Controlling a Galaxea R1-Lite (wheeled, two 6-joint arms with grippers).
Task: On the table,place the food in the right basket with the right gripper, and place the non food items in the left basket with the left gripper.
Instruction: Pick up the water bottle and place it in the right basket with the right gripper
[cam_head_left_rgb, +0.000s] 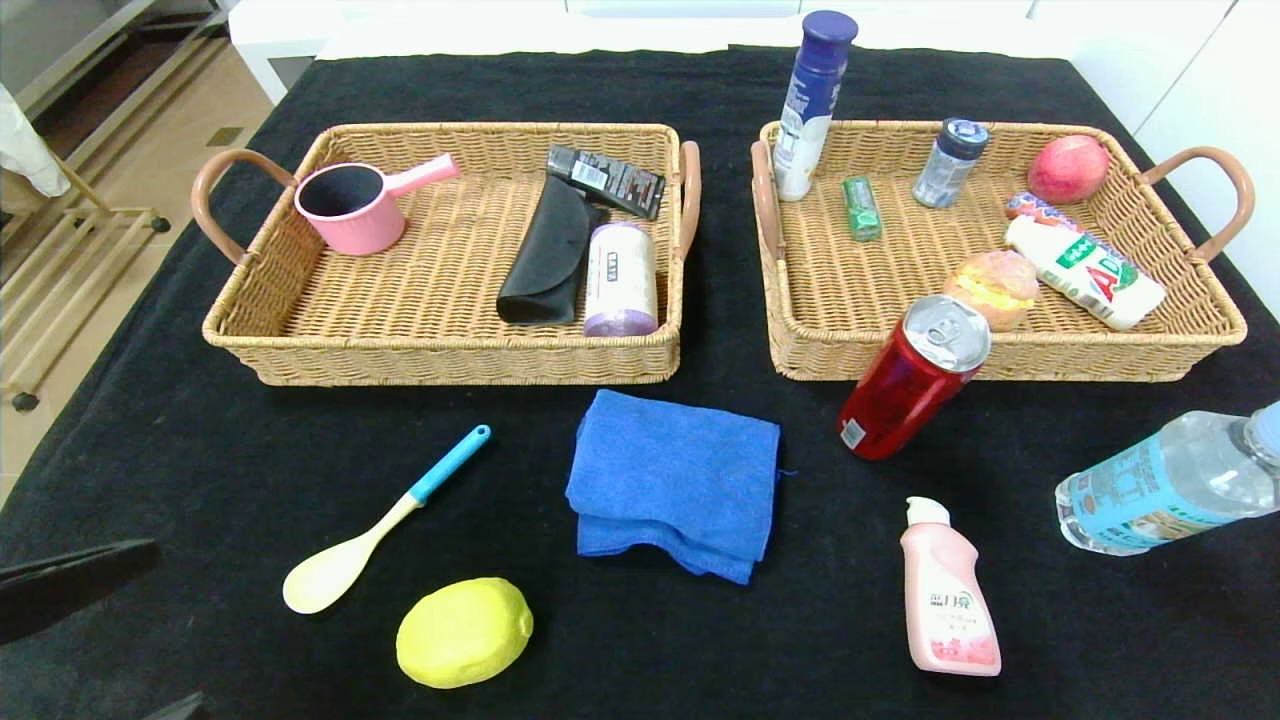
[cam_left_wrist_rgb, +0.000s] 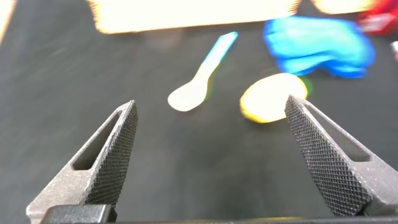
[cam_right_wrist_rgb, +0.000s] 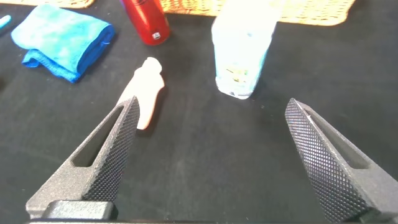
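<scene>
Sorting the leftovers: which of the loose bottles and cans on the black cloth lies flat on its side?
The small pink bottle with white cap lies flat; the red drink can and clear water bottle stand upright.

Matt black cloth covers the table (cam_head_left_rgb: 200, 470); woven wicker baskets (cam_head_left_rgb: 440, 350); glossy can (cam_head_left_rgb: 905, 385) with metal top.

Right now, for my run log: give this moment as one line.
left gripper: open, above table, empty | right gripper: open, empty | loose: spoon, cloth, lemon, can, pink bottle, water bottle
</scene>
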